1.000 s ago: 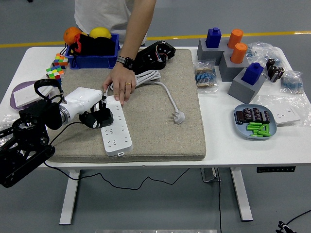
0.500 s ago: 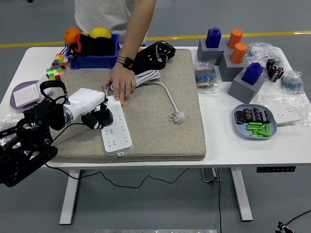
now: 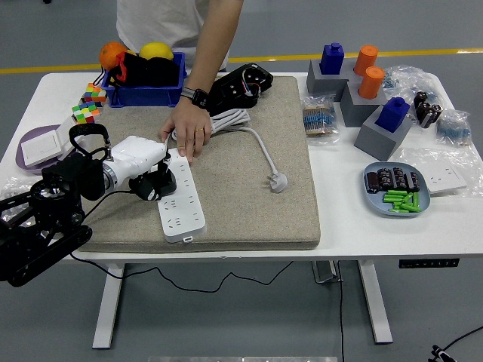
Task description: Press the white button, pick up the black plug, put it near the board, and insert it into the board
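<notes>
The left arm [image 3: 38, 226] is black, with round joints and a looping black cable. Its left hand [image 3: 139, 162] has a white shell and black fingers. The person [image 3: 170, 23] wears a white shirt, a dark wristwatch [image 3: 196, 96] and a ring.

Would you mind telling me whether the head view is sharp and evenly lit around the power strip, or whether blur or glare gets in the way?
Head view: lighting is even and soft, with only faint shadows; the power strip and the person's hand are sharp, no glare; the left hand and the black plug read clearly, though dark parts merge.

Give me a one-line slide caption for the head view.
Robot's left hand holds the black plug at the white power strip while a person's hand steadies the strip's far end on the mat.
</notes>
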Controlling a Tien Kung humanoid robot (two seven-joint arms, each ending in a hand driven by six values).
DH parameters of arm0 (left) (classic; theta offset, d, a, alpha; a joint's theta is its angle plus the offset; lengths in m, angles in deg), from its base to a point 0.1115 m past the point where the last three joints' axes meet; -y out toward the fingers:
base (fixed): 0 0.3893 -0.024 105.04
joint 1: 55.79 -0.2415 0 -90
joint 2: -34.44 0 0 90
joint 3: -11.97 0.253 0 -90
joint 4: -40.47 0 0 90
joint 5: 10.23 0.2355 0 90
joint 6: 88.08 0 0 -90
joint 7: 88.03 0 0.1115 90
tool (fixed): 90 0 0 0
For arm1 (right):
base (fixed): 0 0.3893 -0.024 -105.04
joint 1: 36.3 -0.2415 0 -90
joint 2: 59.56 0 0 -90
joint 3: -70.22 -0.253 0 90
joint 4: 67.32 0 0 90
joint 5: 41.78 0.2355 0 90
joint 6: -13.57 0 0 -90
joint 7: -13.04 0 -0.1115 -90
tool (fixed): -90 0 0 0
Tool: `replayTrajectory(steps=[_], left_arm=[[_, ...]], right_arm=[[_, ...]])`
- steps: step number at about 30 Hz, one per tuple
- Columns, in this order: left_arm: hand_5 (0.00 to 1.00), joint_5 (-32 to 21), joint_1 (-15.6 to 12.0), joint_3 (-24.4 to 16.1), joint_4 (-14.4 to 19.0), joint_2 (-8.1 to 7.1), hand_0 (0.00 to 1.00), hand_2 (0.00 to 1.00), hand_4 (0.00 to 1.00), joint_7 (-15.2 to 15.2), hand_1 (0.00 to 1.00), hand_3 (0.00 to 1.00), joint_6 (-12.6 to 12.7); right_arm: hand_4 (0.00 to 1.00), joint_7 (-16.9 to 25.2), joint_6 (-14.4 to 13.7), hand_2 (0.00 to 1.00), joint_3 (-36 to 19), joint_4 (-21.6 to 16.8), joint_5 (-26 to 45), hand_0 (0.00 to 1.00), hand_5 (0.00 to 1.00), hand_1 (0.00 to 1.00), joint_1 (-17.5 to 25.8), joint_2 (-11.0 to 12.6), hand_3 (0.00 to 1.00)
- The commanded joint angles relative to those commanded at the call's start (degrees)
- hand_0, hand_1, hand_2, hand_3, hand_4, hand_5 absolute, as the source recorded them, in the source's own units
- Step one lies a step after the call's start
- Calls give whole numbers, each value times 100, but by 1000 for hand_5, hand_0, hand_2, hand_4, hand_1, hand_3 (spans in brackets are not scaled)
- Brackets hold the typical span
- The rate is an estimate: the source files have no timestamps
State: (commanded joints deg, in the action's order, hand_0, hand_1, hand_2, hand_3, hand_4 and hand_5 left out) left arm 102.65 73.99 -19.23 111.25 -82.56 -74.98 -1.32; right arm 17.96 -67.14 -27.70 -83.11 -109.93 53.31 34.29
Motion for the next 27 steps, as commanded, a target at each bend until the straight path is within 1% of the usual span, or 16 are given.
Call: replayTrajectory(steps=[15,22,27], left_arm=[[2,-65,260,346,-128,88,217,347,704,33,342,382,-3],[2,-131,326,341,-50,30,211,347,700,45,339,379,-50],[2,-153,363,263,-59,7,211,347,700,44,339,379,-62]], right_arm=[[715,0,0,680,-3,5,0,717,420,696,9,4,612],[714,0,-1,680,-25,4,1,717,420,696,6,2,612],[714,1,0,680,-17,1,2,717,420,696,9,0,612]])
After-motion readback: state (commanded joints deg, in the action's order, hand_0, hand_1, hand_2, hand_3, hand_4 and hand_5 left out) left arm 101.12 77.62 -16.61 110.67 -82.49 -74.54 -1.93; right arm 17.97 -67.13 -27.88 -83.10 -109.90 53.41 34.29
